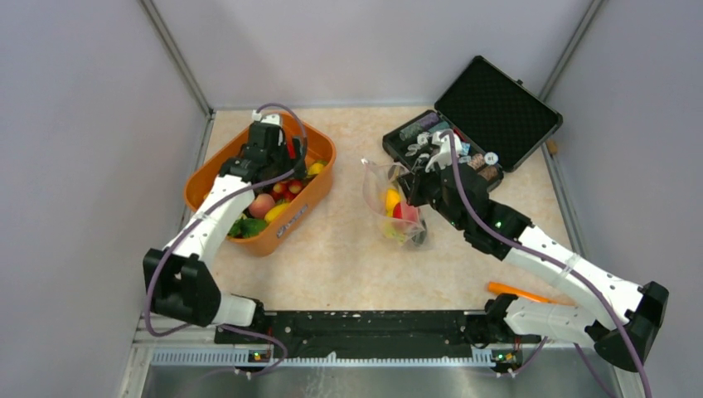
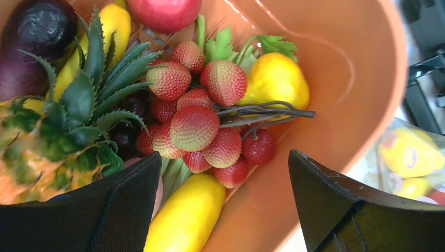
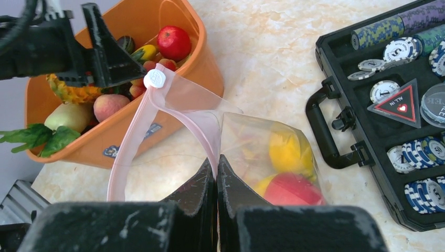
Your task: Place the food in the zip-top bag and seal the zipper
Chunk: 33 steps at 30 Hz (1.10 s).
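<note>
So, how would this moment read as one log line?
left jaws: open over basket | right jaws: shut on bag rim | bag: open, fruit inside

Clear zip-top bag (image 3: 252, 136), pink zipper (image 3: 132, 142) unsealed, holds yellow and red food (image 3: 286, 149).

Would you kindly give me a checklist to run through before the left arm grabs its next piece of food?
1. Left gripper open: ok, jaws apart with nothing between them.
2. Target below it: ok, the red berry cluster lies just beneath, in the orange basket.
3. Right gripper holding the bag: ok, shut on its pink zipper.
4. Bag mouth open: ok, the zipper strips bow apart.
5. Food in the bag: ok, a yellow piece and a red piece sit inside.
</note>
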Each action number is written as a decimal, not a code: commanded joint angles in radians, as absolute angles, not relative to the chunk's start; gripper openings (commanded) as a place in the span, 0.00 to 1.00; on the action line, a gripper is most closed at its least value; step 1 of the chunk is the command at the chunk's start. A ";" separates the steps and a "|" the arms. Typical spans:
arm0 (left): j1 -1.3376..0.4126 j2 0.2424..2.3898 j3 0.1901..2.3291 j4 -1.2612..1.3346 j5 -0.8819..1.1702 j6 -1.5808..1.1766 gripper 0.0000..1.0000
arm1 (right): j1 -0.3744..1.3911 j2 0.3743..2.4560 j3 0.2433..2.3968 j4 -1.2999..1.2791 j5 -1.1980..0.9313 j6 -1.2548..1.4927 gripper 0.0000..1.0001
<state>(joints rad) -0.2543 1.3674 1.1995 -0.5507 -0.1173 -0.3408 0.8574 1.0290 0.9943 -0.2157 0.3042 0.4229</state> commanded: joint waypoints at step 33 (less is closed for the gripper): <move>-0.173 1.379 1.259 -0.561 0.069 -0.282 0.31 | 0.865 1.025 0.989 -0.157 0.267 0.435 0.01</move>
